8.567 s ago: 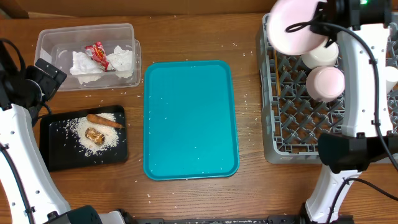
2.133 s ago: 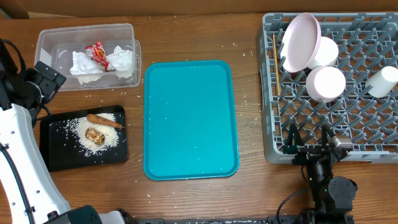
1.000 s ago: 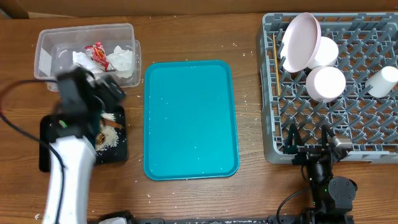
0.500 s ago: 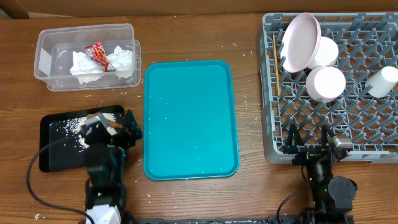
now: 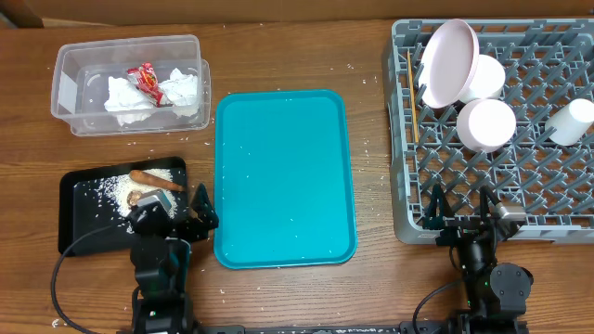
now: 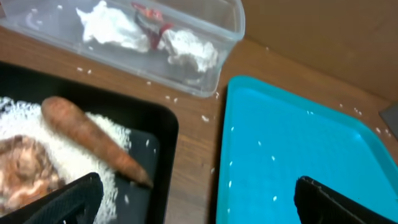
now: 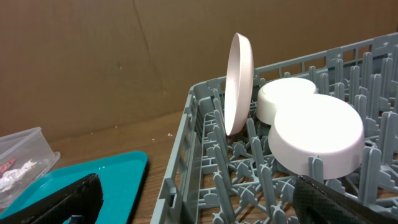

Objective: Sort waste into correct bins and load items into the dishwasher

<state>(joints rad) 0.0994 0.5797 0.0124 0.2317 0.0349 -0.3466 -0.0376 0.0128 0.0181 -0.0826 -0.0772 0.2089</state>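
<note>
Left hand (image 5: 174,211): fingers spread wide, nothing between them. It sits at the 4 o'clock corner of the black tray (image 5: 83,232), beside the teal tray (image 5: 283,176). The wrist view shows both tray edges and a strip of bench (image 5: 278,56) between its fingers.

Right hand (image 5: 460,211): fingers likewise spread and empty, positioned at the 6 o'clock edge of the rack (image 5: 520,186), towards its 7 o'clock corner.

Tub (image 5: 83,116): at 10 o'clock on the bench. It contains two napkins (image 5: 125,93) with the wrapper (image 5: 146,77) lying across them.

Black tray: at 8 o'clock on the bench. It holds rice (image 5: 116,190), with the sausage stick (image 5: 153,178) lying on it and the food lump (image 5: 139,199) at 7 o'clock of that stick. Stray grains are scattered on the bench and the teal tray.

Rack: at 3 o'clock on the bench.
- The plate (image 5: 448,62) stands on edge among the pegs at its 11 o'clock corner.
- One bowl (image 5: 489,76) is inverted just beside the plate, and the second bowl (image 5: 485,124) touches it at 6 o'clock.
- The cup (image 5: 573,121) lies tilted at the 3 o'clock side.
- The wooden stick (image 5: 410,93) lies along the 9 o'clock wall.
</note>
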